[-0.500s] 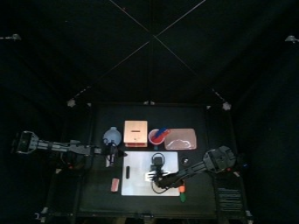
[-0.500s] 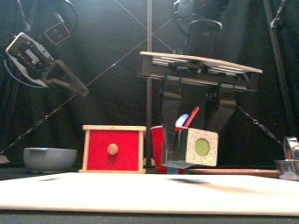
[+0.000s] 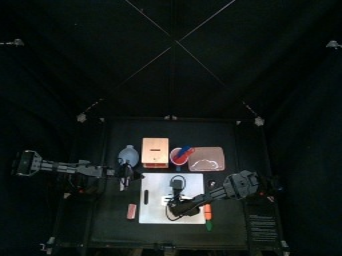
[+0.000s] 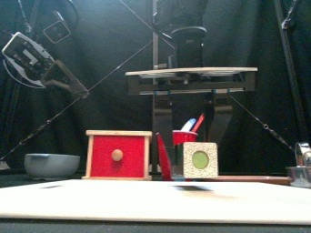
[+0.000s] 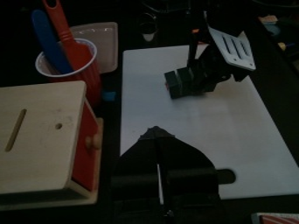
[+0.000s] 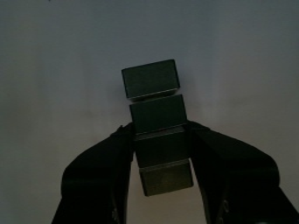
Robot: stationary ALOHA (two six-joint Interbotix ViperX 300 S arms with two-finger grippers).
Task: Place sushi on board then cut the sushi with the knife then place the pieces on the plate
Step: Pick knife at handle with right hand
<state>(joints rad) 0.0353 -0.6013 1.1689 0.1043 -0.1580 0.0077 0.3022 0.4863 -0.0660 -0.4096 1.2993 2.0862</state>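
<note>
Sushi roll, row of dark green blocks, in right hand.

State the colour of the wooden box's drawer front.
The drawer front is red; it shows best in the front view.

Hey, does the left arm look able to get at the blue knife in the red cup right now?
Probably yes. The blue knife sticks up from the red cup, uncovered, near the left pincer; the right pincer holds the sushi roll away over the board.
</note>
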